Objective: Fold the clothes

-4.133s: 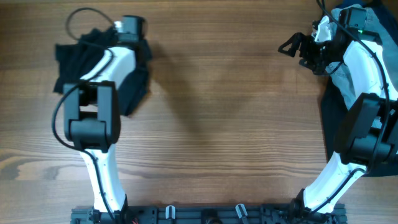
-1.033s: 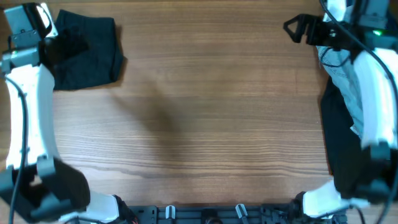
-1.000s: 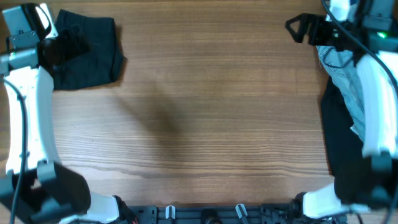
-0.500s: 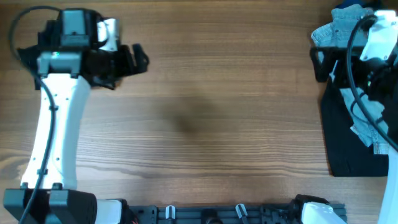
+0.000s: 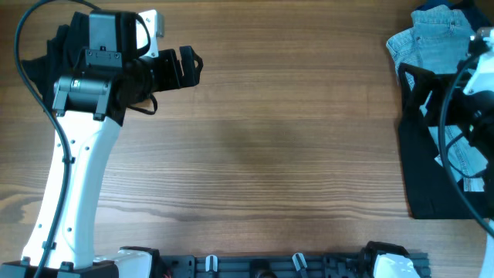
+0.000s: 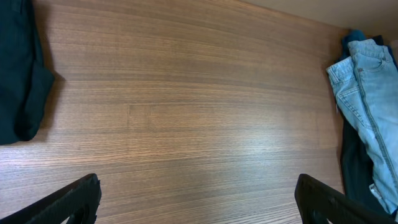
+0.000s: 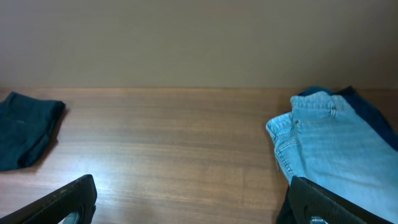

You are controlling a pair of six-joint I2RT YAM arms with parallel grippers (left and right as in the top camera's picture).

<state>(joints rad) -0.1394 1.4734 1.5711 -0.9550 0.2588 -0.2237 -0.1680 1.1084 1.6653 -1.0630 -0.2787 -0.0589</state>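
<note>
Overhead, the folded black shorts lie in the upper left corner of the frame. They are mostly hidden by the white left arm, which rises from the bottom edge and passes over them, so only a dark strip shows beside its upper housing. The left gripper points rightward above the wooden table. Its jaws are spread wide with nothing between them, and in the left wrist view its fingertips sit at the two bottom corners. In the upper right lie the light-blue jeans, resting partly on a larger black garment that runs down the right edge. The right arm crosses in front of both. The right gripper also stands wide apart and holds nothing, and its wrist view looks across the table to the shorts at far left. A second ago the shorts lay mostly uncovered, with the left arm at the frame's left edge, and the right gripper hung at the top right over the jeans. Since then the left arm has swung over the bundle. The right arm has drawn back toward the right edge, uncovering the jeans.
</note>
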